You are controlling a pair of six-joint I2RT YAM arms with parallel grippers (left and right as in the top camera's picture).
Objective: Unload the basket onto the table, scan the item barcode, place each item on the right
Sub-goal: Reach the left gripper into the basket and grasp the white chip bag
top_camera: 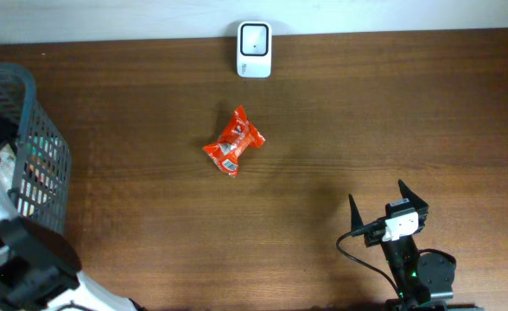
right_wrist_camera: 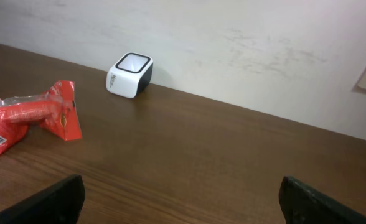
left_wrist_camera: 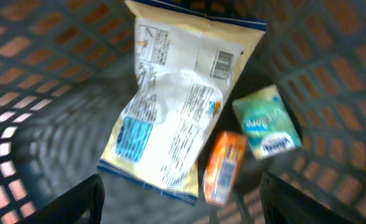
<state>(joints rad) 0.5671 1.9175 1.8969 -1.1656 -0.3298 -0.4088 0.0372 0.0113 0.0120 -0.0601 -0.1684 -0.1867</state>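
- Looming in the near left corner of the overhead view, the left arm (top_camera: 25, 259) reaches over a grey mesh basket (top_camera: 42, 142) at the left edge of the table (top_camera: 409, 112).
- Left gripper (left_wrist_camera: 182, 186) hangs inside the basket, its jaws spread wide with nothing between them.
- Below it lie a cream pouch (left_wrist_camera: 177, 106) with a blue panel and a barcode facing up, a small orange box (left_wrist_camera: 223, 167) touching the pouch's right edge, and a green packet (left_wrist_camera: 267, 121) just right of both.
- Right gripper (top_camera: 377, 194) sits near the right front of the table, jaws fully apart and empty, pointing toward the far wall.
- Red snack packet (top_camera: 233, 141) lies loose near the table's middle, well apart from both grippers, with a white barcode label at its near end.
- White barcode scanner (top_camera: 254, 50) stands at the far edge, beyond the packet and not touching it.
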